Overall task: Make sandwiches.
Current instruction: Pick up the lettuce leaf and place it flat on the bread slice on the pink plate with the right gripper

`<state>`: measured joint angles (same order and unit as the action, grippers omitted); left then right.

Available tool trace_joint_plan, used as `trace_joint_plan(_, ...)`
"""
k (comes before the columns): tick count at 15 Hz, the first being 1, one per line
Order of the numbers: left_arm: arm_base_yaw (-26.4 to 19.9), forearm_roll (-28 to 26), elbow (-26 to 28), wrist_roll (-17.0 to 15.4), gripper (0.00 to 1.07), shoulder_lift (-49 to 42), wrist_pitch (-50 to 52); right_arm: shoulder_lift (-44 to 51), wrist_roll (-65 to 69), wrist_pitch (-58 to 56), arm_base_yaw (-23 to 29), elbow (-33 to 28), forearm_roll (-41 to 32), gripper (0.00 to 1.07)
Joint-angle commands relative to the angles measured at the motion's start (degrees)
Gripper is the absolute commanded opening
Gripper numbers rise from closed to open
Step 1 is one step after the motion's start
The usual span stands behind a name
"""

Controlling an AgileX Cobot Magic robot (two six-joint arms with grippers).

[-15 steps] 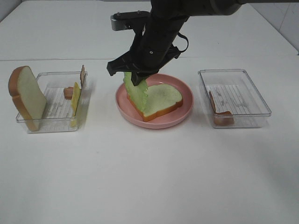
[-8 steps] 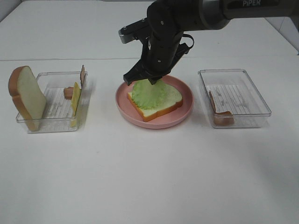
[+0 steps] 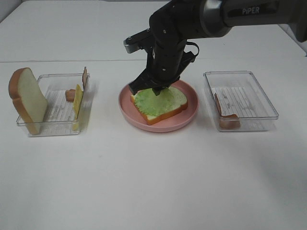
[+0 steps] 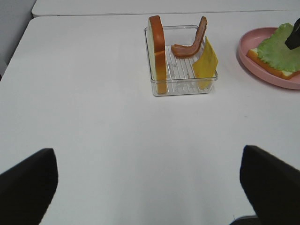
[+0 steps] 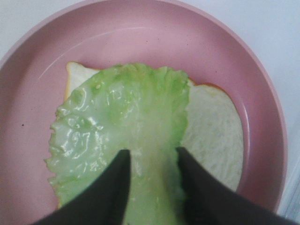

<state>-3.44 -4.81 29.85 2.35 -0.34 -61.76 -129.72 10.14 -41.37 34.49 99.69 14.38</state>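
A toast slice (image 3: pixel 168 103) lies on the pink plate (image 3: pixel 158 125) with a green lettuce leaf (image 3: pixel 152 101) flat on top of it. My right gripper (image 3: pixel 152 90) hangs low over the leaf. In the right wrist view its fingers (image 5: pixel 110 192) stand apart on either side of the lettuce (image 5: pixel 122 112) stem, so the right gripper (image 5: pixel 152 152) is open. My left gripper (image 4: pixel 150 187) is open and empty above bare table, well short of the left container (image 4: pixel 183 86). That container holds an upright toast slice (image 4: pixel 157 47), bacon (image 4: pixel 190 44) and cheese (image 4: pixel 206 63).
The left clear container (image 3: pixel 53 125) stands left of the plate, with toast (image 3: pixel 26 98) leaning at its outer end. A second clear container (image 3: pixel 240 76) on the right holds bacon (image 3: pixel 226 117). White table lies in front of all three.
The right gripper carried the hanging lettuce down, laid it flat on the toast, and its jaws have parted. The left arm has not moved.
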Motion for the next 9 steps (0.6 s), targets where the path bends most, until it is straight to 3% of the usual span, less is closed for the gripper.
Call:
trace_joint_plan(1,-0.1,-0.1,-0.1,-0.1,1.01,-0.9,0.2,0.0,0.3,-0.1,-0.1,-0.1,1.7,0.86)
trace_joint_plan(2,-0.1,-0.1,-0.1,-0.1,1.01,-0.9,0.2,0.2,0.4,-0.2,-0.1,-0.1,2.9,0.99)
trace_joint_plan(9,-0.1,-0.1,-0.1,-0.1,1.01,-0.9,0.2,7.4,-1.5,-4.8,-0.1,-0.1,4.6,0.99)
